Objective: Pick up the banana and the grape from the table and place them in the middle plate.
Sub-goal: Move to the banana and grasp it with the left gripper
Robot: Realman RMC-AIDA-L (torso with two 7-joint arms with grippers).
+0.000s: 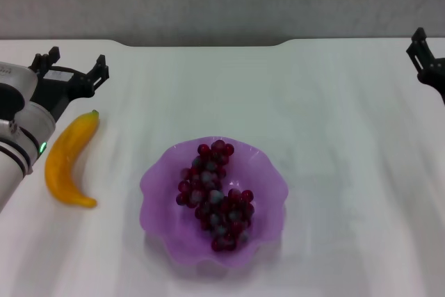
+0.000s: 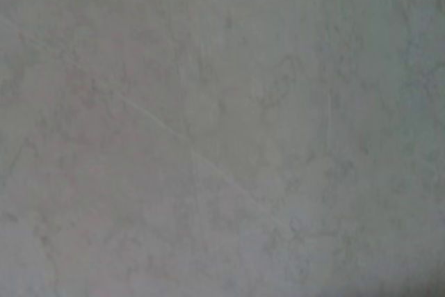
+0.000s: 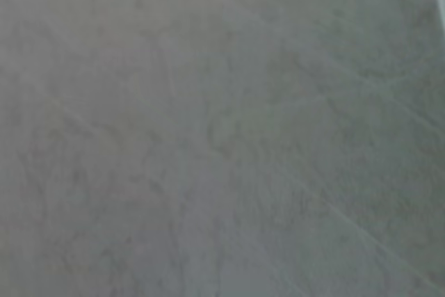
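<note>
In the head view the yellow-orange banana lies on the white table at the left, its stem tip pointing away from me. My left gripper hovers just beyond that tip, open and holding nothing. The dark red-purple grape bunch rests inside the translucent purple middle plate at centre front. At the far right edge, my right gripper is partly cut off by the frame and well away from the plate. Both wrist views show almost only the grey wall.
The table's far edge has a notch in the middle, with a grey wall behind. My left forearm lies along the table's left side, right beside the banana.
</note>
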